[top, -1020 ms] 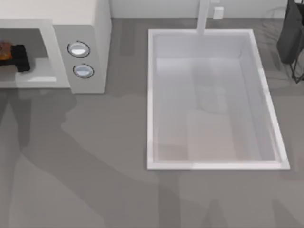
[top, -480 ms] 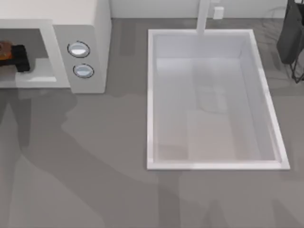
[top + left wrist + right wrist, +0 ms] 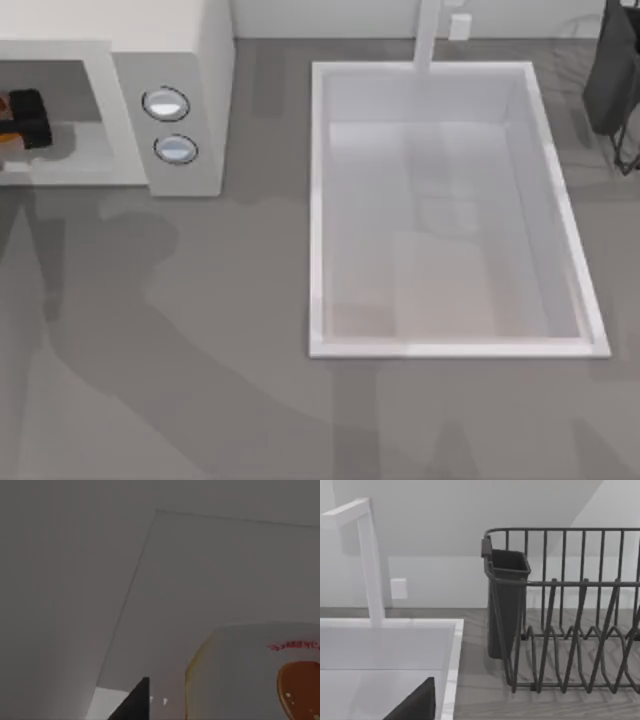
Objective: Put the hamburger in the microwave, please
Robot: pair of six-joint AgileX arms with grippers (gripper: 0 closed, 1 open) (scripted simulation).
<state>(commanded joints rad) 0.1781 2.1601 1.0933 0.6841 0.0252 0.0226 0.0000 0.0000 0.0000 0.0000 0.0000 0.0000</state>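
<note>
The hamburger sits inside the microwave cavity at the top view's far left edge — the left gripper is right against it, though whether its fingers clamp it I cannot tell. To the right lie the sink, its faucet and a dish rack

Soft even light; broad arm shadows cross the table.

Red print on the hamburger is unreadable.
</note>
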